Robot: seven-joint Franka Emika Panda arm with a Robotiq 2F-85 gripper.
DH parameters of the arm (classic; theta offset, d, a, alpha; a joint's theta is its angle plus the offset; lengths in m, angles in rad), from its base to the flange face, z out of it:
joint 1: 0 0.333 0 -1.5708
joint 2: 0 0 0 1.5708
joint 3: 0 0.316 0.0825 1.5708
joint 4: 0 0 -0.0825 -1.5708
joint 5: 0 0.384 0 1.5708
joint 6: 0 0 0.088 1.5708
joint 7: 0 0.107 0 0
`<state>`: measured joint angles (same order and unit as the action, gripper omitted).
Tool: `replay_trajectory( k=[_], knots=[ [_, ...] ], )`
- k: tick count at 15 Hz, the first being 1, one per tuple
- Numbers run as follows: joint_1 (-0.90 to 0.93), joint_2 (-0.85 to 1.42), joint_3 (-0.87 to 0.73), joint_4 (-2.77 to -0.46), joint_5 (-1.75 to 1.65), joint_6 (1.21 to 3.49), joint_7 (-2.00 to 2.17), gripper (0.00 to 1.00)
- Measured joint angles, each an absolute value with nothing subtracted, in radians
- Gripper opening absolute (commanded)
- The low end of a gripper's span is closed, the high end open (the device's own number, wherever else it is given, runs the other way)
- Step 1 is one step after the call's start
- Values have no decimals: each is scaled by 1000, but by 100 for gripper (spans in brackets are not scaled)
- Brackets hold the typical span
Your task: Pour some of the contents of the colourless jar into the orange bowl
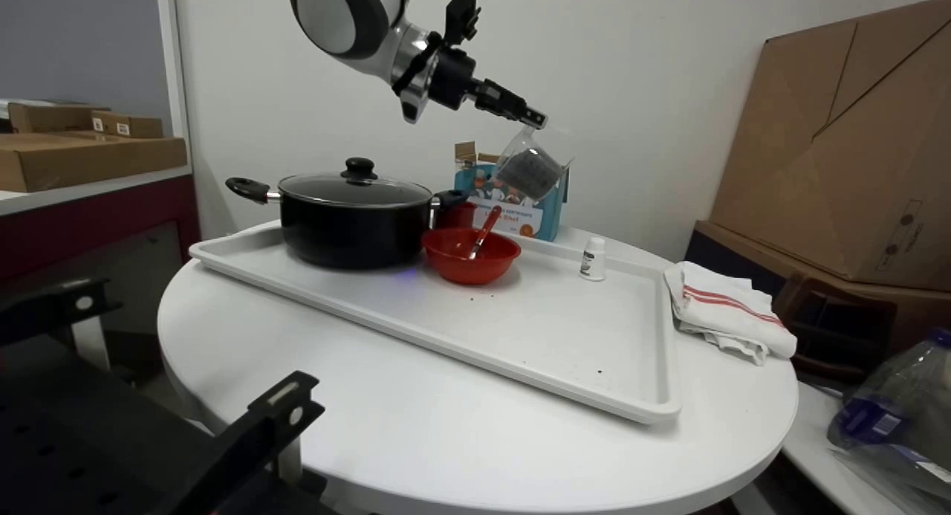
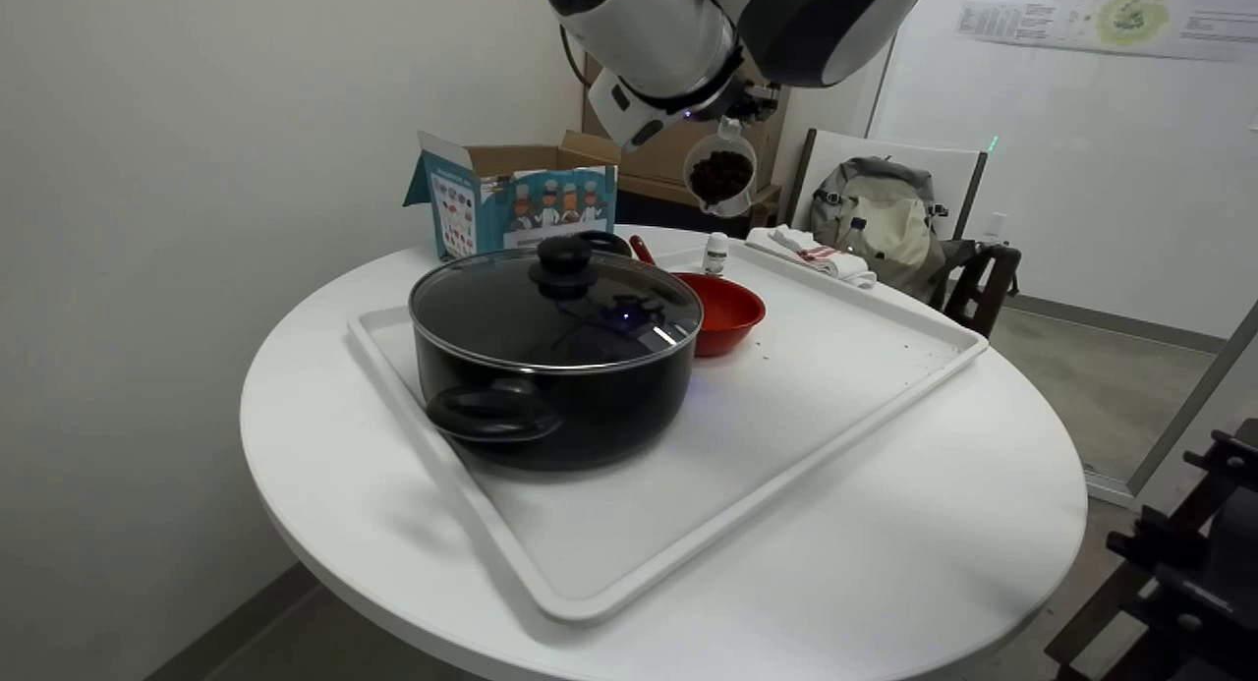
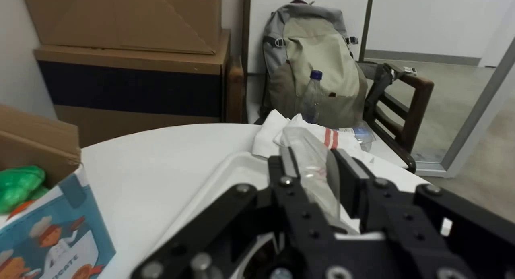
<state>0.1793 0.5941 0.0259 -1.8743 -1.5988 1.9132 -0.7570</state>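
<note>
An arm [image 1: 345, 21] is reaching over a round white table [image 1: 416, 426], its gripper [image 1: 533, 118] pinching the jar [image 1: 529, 173] by a see-through part; the fingers [image 3: 286, 181] are standing slightly apart, with just that clear piece between them. The jar is hanging in the air, tipped well over, higher than the bowl [image 1: 468, 270] and, I am guessing, a little off to its side. The bowl is sitting on the tray [image 1: 557, 337], just beside the black pot [image 1: 349, 232], with a spoon [image 1: 487, 227] leaning in it. So the grasp, the lift and some tilt are looking done. The pour itself is apparently waiting: dark pieces [image 2: 720, 177] are filling part of the jar, none are visibly falling, and none are showing in what I am seeing of the bowl's inside. Dark specks [image 1: 472, 299] are dotting the tray nearby. Probably remaining are centring the mouth over the bowl, tipping further, then levelling the jar.
</note>
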Motion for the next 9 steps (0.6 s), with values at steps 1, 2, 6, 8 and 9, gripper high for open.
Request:
replay_trajectory(
  k=[1, 2, 6, 8, 9],
  knots=[
    [185, 596, 33, -1884, -1629, 1904, -743, 12],
    [189, 597, 38, -1893, -1653, 1896, -730, 12],
    [194, 598, 54, -1924, -1711, 1870, -696, 12],
    [194, 598, 55, -1936, -1725, 1862, -686, 12],
    [193, 598, 55, -1940, -1731, 1859, -684, 12]
  ],
)
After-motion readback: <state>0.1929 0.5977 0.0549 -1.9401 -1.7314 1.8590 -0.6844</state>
